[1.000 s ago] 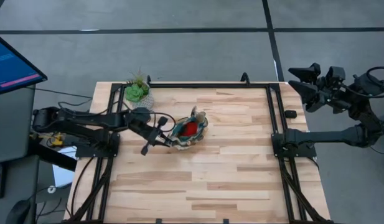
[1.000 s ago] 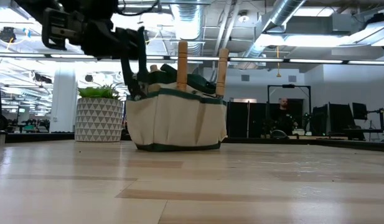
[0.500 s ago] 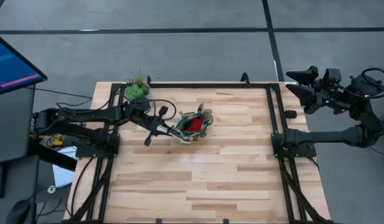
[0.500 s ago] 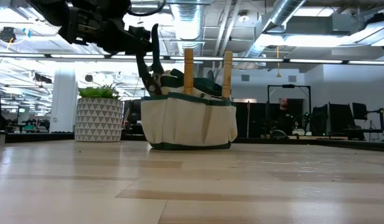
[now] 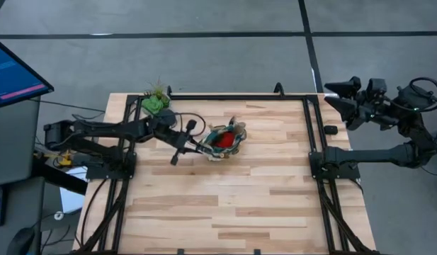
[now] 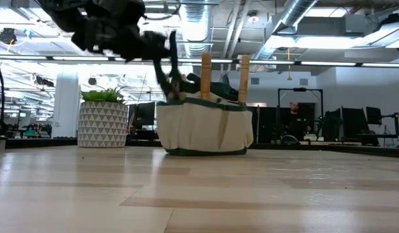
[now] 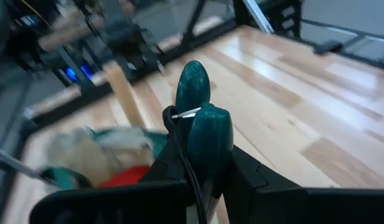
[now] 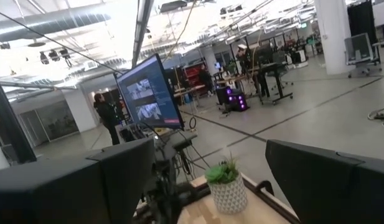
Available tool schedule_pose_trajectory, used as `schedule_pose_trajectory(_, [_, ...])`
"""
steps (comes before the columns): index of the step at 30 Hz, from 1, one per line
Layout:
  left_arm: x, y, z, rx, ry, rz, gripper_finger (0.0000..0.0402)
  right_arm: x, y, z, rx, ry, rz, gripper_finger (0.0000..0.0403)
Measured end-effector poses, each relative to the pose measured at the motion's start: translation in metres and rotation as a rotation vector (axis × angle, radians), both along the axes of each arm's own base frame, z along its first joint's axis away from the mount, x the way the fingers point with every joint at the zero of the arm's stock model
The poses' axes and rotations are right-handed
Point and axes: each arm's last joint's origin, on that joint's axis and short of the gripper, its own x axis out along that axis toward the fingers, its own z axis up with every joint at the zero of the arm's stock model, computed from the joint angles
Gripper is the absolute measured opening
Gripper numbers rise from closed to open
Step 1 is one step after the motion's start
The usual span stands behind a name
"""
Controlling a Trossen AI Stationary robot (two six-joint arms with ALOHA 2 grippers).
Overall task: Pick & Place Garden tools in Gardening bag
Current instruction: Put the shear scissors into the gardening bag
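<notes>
So, the gardening bag (image 5: 223, 139) is found sitting on the worktop (image 5: 275, 184), a bit toward the plant pot (image 5: 156, 105) side, with the pot standing near it on the far corner. Inside the bag a red item (image 5: 219, 142) can be seen from above, and two wooden handles (image 6: 205, 76) are poked up out of it in the low view. The left hand (image 5: 198, 149) is still moving at the bag's rim on the pot side, and it's clamped on the pruning shears (image 7: 201, 127), whose teal handles are pinched between the dark fingers in the left wrist view. The shears are held up at the bag's edge, just above the opening, tilted rather than upright. The right hand (image 5: 338, 94) is kept well away from the bag, out past the worktop's right edge, with its fingers spread apart. A person is seen in the room behind the bag.
</notes>
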Motion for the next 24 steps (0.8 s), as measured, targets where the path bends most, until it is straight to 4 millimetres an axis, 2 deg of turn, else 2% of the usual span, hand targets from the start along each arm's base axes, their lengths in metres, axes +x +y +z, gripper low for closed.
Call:
schedule_pose_trajectory(4, [-0.002, 0.013, 0.008, 0.013, -0.032, 0.051, 0.0027, 0.000, 0.000, -0.003, 0.003, 0.028, 0.000, 0.0301])
schedule_pose_trajectory(8, [0.000, 0.023, -0.001, -0.013, 0.003, 0.057, 0.0027, 0.000, 0.000, -0.004, 0.002, 0.038, -0.001, 0.0301])
schedule_pose_trajectory(18, [0.021, 0.033, -0.027, 0.045, -0.007, 0.060, 0.0028, 0.000, 0.000, -0.004, 0.031, 0.029, 0.004, 0.0301])
schedule_pose_trajectory(21, [0.023, 0.033, -0.032, 0.031, 0.014, 0.057, 0.0028, 0.001, 0.000, -0.004, 0.056, 0.022, 0.025, 0.0301])
schedule_pose_trajectory(24, [0.023, 0.032, -0.032, -0.054, 0.029, 0.038, 0.0028, 0.001, 0.001, -0.005, 0.069, 0.026, 0.037, 0.0301])
